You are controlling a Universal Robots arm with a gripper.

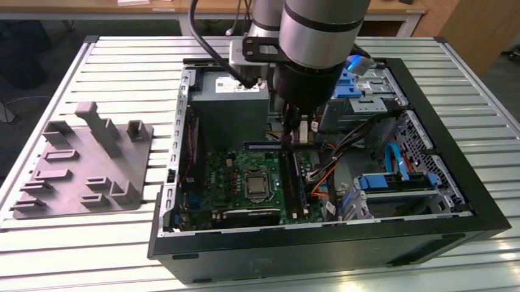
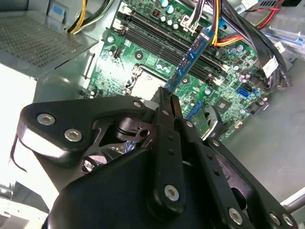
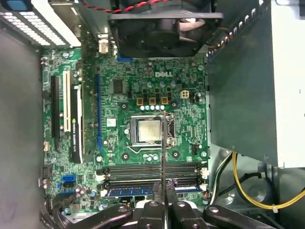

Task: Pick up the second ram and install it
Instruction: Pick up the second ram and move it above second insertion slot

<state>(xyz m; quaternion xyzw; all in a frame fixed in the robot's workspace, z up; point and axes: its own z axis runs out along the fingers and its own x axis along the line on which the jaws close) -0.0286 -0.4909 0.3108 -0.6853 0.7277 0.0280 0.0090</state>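
My gripper (image 2: 167, 98) is shut on the second ram (image 2: 190, 57), a thin blue-green strip that sticks out from between the fingers toward the motherboard's memory slots (image 2: 157, 33). In the first wrist view the second ram (image 3: 163, 152) shows edge-on as a thin line crossing above the slots (image 3: 143, 171), held by the gripper (image 3: 163, 202). It hangs above the board and is in no slot. The other memory stick (image 3: 131, 191) sits in the slot nearest the gripper. In the exterior view the gripper (image 1: 298, 139) hangs inside the open computer case over the green motherboard (image 1: 235, 176).
The processor (image 3: 145, 131) sits mid-board, with a black fan (image 3: 162, 28) beyond it. A grey power supply (image 1: 231, 106), blue drive cages (image 1: 357, 85) and cable bundles (image 1: 349, 146) crowd the case (image 1: 325, 243). A grey holder fixture (image 1: 89, 164) stands on the slatted table at the exterior view's left.
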